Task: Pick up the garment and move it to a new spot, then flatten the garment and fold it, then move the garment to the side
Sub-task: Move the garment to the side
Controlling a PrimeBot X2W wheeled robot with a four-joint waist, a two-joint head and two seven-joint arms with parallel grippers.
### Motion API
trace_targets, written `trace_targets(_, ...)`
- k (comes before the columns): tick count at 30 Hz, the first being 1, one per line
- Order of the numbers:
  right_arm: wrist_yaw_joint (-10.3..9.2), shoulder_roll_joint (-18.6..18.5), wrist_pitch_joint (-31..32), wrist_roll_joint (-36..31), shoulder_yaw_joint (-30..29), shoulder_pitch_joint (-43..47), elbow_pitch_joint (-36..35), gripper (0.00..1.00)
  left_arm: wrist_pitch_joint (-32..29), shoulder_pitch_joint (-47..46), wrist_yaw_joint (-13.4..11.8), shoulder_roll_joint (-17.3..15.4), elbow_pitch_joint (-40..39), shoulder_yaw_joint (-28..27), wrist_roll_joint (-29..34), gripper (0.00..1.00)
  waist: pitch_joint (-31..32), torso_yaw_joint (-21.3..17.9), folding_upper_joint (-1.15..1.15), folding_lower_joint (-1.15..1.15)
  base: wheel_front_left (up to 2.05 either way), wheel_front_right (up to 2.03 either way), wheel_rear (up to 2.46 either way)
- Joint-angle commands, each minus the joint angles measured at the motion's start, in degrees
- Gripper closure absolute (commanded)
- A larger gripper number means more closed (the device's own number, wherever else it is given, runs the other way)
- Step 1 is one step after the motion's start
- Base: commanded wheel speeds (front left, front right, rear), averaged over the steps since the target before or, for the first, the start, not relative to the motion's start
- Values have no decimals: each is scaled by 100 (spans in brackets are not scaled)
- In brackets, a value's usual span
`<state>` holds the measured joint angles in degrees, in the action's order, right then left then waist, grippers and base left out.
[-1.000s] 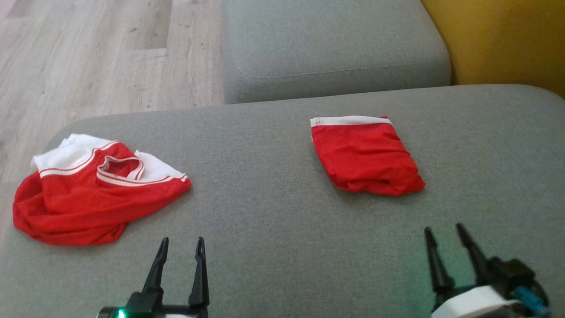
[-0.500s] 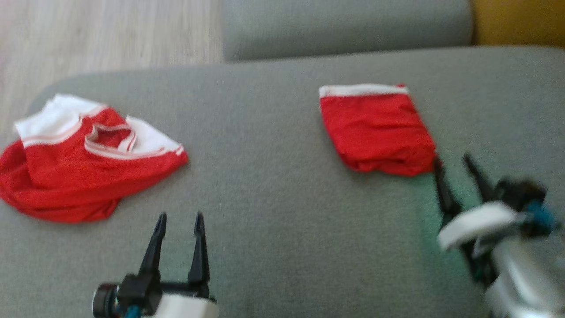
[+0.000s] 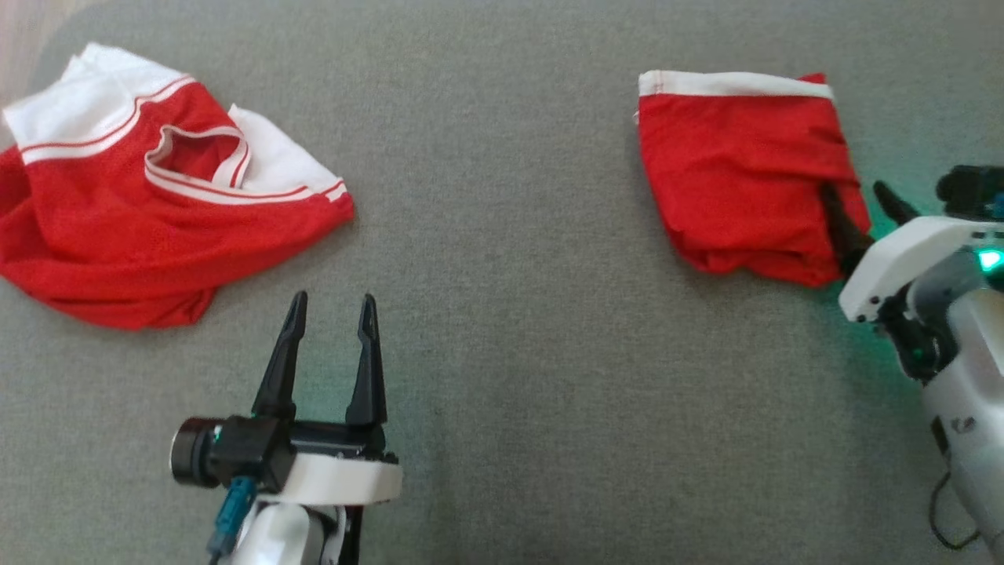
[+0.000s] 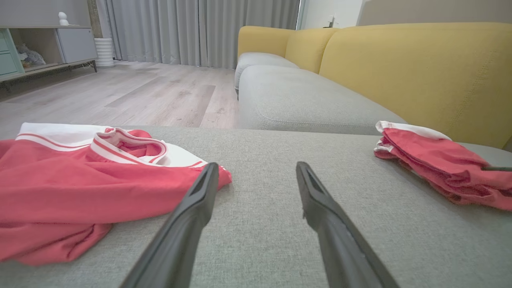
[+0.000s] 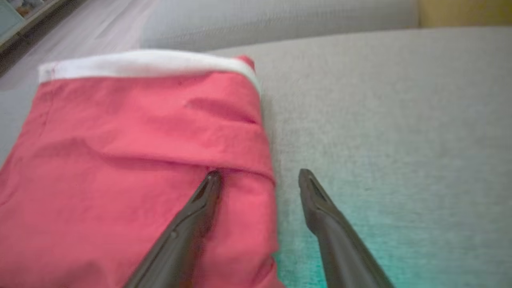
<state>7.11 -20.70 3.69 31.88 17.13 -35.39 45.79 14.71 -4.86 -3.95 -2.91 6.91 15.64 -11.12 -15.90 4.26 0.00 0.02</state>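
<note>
A crumpled red-and-white garment (image 3: 149, 212) lies at the left of the grey cushion (image 3: 510, 353); the left wrist view has it (image 4: 80, 188) left of the fingers. A folded red garment with a white band (image 3: 745, 173) lies at the right, and the left wrist view catches it (image 4: 436, 160) too. My left gripper (image 3: 329, 302) stands open, apart from the crumpled garment, holding nothing (image 4: 256, 170). My right gripper (image 3: 851, 188) is open at the folded garment's right edge. In the right wrist view (image 5: 260, 176) one finger lies over the red cloth (image 5: 132, 152) and the other over bare cushion.
Wooden floor (image 3: 16, 23) shows past the cushion's far left corner. The left wrist view shows a second grey seat cushion (image 4: 304, 100) beyond, a yellow sofa back (image 4: 420, 68) to the right, and open floor (image 4: 140, 92).
The head camera has tilted down, so the whole picture shifted. My right gripper has moved forward to the folded garment's right edge. Both grippers stay open.
</note>
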Motion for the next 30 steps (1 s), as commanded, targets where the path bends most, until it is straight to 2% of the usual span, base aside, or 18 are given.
trace_targets(1, 37, -86, 116, 158, 231, -122, -48, 43, 29, -210, -6, 3, -177, -127, -16, 0, -115, 43, 0, -2, 0, 0, 0)
trace_targets(2, 37, -97, 155, 235, 354, -139, -21, 82, 29, -236, -17, 3, -173, -130, -17, 0, -137, 32, 0, -2, 0, 0, 0)
trace_targets(3, 37, -102, 145, 353, 434, -155, -11, 100, 29, -258, -30, 3, -173, -133, -21, 0, -158, 14, 0, -2, 0, 0, 0)
trace_targets(5, 37, -167, -52, 650, 565, -221, 0, 100, 29, -299, -44, 3, -184, -138, -32, 0, -200, -110, 0, -2, 0, 0, 0)
trace_targets(10, 37, -648, -347, 732, 685, -360, 152, 100, 29, -361, 29, 3, -228, -126, -48, 0, -408, -446, 0, -2, 0, 0, 0)
trace_targets(16, 37, -1659, -619, 482, 511, -577, 450, 100, 29, -778, 169, 3, -448, 151, -35, 0, -1071, -717, 0, -2, 0, 0, 0)
trace_targets(24, 37, -2832, -1085, 84, -234, -946, 747, 100, 29, -1438, 304, 3, -751, 616, 19, 0, -1947, -795, 0, -2, 0, 0, 0)
trace_targets(25, 37, -2920, -1162, -40, -330, -985, 793, 65, 29, -1487, 297, 3, -740, 640, 33, 0, -1991, -796, 0, -2, 0, 0, 0)
trace_targets(26, 37, -2967, -1229, -154, -430, -1020, 838, 1, 29, -1528, 284, 3, -731, 658, 26, 0, -2015, -795, 0, -2, 0, 0, 0)
trace_targets(30, 37, -2984, -1479, -645, -649, -1127, 882, 0, 29, -1591, 266, 3, -661, 666, -24, 0, -1968, -793, 0, -2, 0, 0, 0)
